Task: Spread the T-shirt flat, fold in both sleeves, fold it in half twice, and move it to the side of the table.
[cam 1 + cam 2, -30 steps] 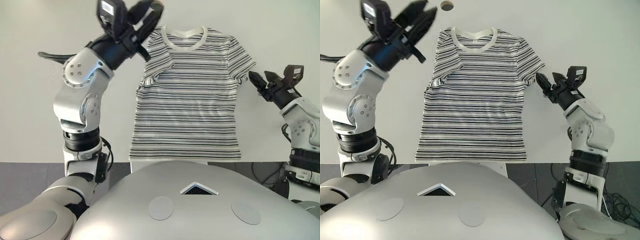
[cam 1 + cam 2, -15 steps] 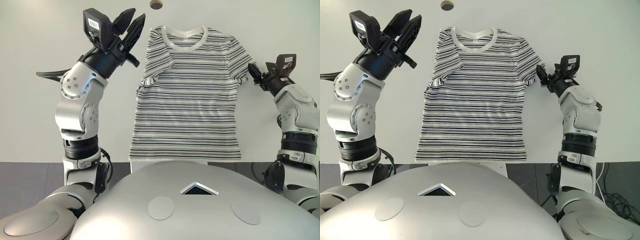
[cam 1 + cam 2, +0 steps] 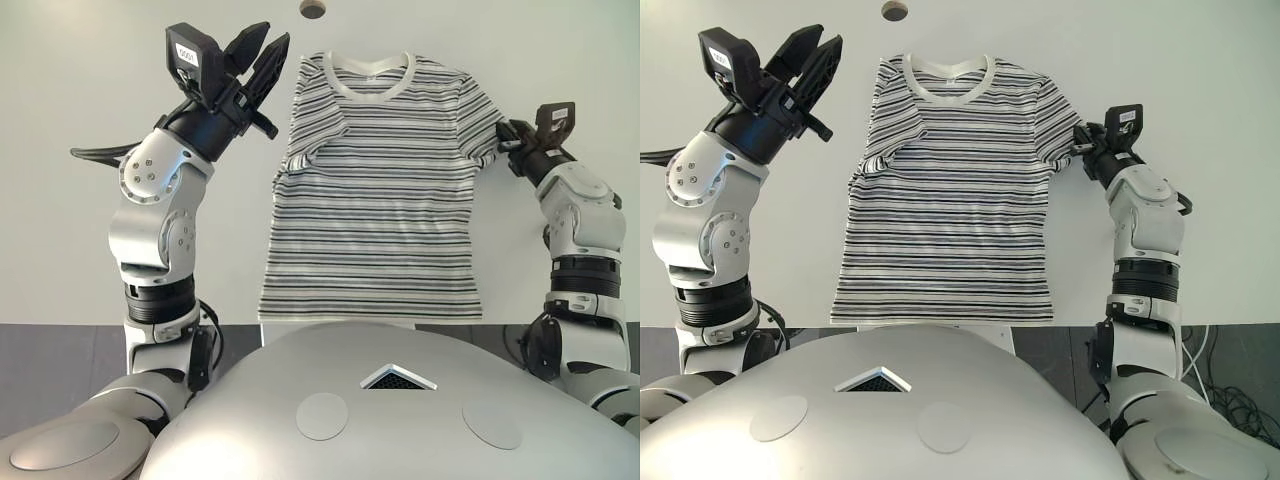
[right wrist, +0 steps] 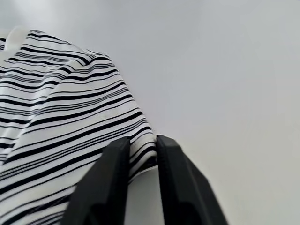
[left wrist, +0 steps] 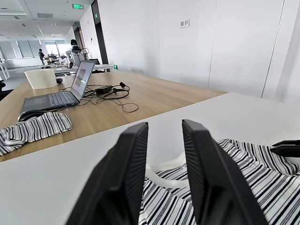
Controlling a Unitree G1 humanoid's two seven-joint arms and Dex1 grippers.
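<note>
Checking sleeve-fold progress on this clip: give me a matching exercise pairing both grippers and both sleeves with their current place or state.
1 left gripper
2 right gripper
3 sleeve on robot's left
4 sleeve on robot's right

A spread flat on the table
B folded in over the T-shirt
C raised above the table, open
D at a sleeve hem, a finger on either side

Pairs: 1-C, 2-D, 3-B, 4-A
</note>
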